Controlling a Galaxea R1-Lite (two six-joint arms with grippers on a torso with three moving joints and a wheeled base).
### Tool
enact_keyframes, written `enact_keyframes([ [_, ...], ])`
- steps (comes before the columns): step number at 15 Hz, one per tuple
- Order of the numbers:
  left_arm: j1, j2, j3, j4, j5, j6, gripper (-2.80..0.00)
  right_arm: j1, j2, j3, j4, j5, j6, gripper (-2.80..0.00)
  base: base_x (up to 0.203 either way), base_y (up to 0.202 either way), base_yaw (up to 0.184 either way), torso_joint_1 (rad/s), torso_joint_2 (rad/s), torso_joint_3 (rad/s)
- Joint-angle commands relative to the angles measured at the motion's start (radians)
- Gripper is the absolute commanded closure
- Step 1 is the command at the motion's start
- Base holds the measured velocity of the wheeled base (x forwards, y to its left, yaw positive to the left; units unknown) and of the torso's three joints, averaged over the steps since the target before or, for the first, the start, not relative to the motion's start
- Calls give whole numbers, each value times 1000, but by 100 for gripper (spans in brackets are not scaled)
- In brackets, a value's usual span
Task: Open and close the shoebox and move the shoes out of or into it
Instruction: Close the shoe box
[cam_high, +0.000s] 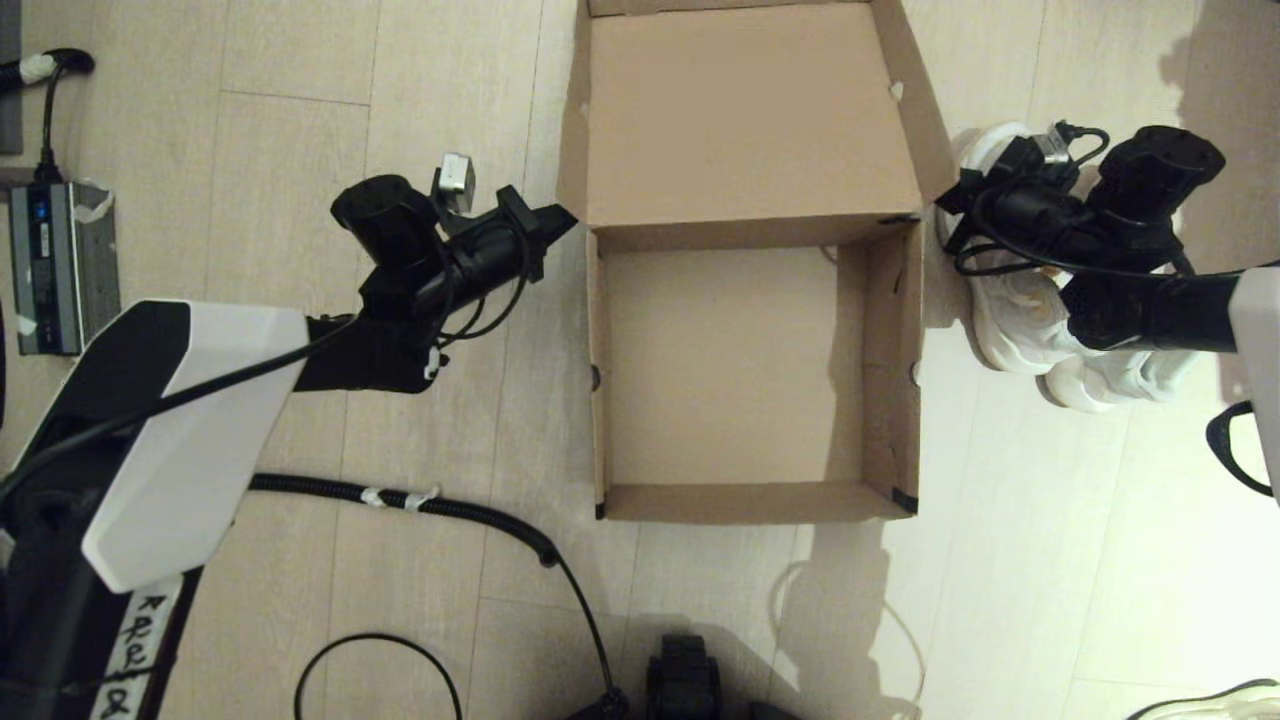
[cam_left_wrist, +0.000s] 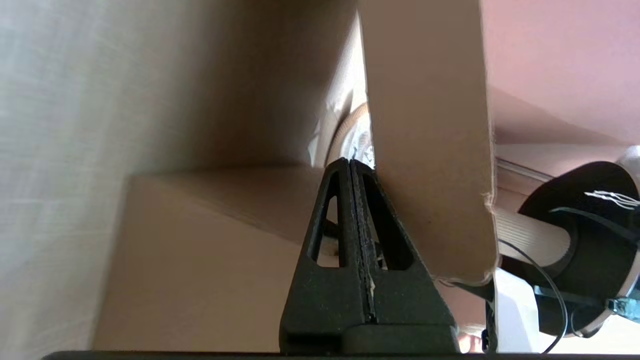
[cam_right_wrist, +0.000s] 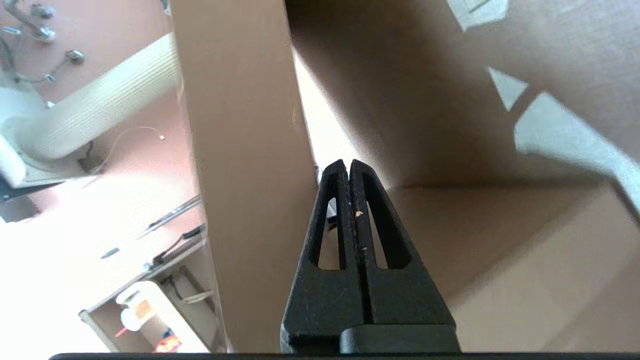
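Both jaws are pressed together with nothing between them: your left gripper (cam_high: 560, 218) sits just outside the shoebox (cam_high: 750, 370) at the left end of the lid hinge, and your right gripper (cam_high: 950, 200) sits at the right end of the same hinge, its arm reaching across above the shoes (cam_high: 1030, 320). The shoebox stands open on the floor (cam_high: 400, 80) in front of you, its inside bare, with the lid (cam_high: 745, 110) leaning back on the far side. The shoes stand side by side on the floor just beside the box's right wall, partly hidden under your right arm. Each wrist view shows the closed fingertips close against a lid side flap (cam_left_wrist: 430, 150), so the grippers look placed to steady or tip the lid rather than to pick anything up. If the shoes are to go in next, I would judge the right arm the natural one: back it off the lid first, part the jaws before you come down, and take one shoe at the collar or heel, where the material is stiff enough to hold. Lift it clear of the right wall before moving across, since a low pass could catch the rim and drag the box. Keep the left gripper by the lid so it cannot fall forward while you load.
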Motion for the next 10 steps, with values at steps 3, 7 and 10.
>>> enact_keyframes([
  [3,-18,7,-15,-8,-4,-21,0,5,-28,18,-4,41,18,0,0,0,0,0,0,0],
  [7,-18,7,-14,-22,-4,-23,0,22,-44,47,-7,79,58,0,0,0,0,0,0,0],
  [10,-19,14,-9,-22,-4,-20,0,25,-75,129,-8,114,53,0,0,0,0,0,0,0],
])
